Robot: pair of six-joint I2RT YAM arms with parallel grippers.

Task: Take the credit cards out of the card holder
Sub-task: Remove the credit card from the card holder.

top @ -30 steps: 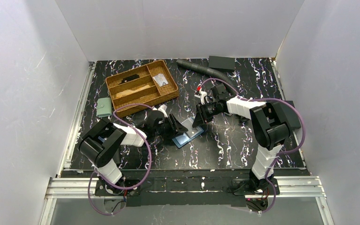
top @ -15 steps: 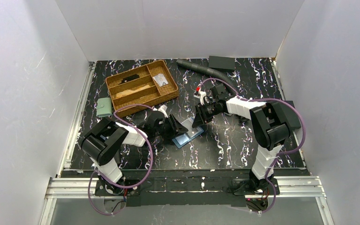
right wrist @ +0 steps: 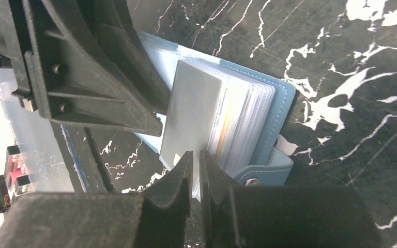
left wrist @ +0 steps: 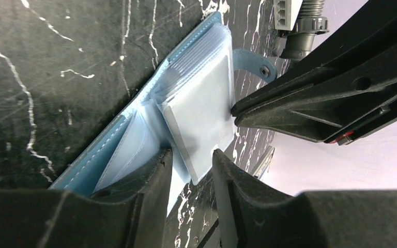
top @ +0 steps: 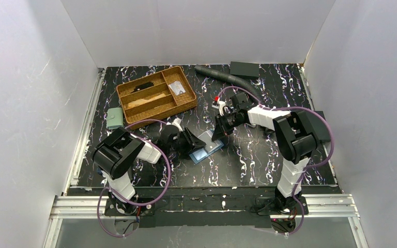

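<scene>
**First card still in its sleeve, none out yet**

The card holder (top: 207, 146) lies open on the dark marbled table (top: 248, 160), at its middle, between the two arms. Its clear sleeves (right wrist: 253, 111) fan up from the spine and its snap tab (right wrist: 261, 173) points toward the right arm. One pale card (right wrist: 194, 113) stands tilted up with its sleeve, still fully tucked in it. Behind it an orange-printed card (right wrist: 223, 126) shows only as a strip and sits fully in its slot.

The right gripper (right wrist: 195, 157) has its fingers drawn nearly together on the pale card's outer edge; the hold looks like a shallow nip at the very rim. The left gripper (left wrist: 191, 163) stands apart-fingered, straddling the card's near corner and bearing down on the holder's other half, gripping nothing.

So the task appears to be at its first extraction: no card is free, and every card remains to be pulled.
</scene>
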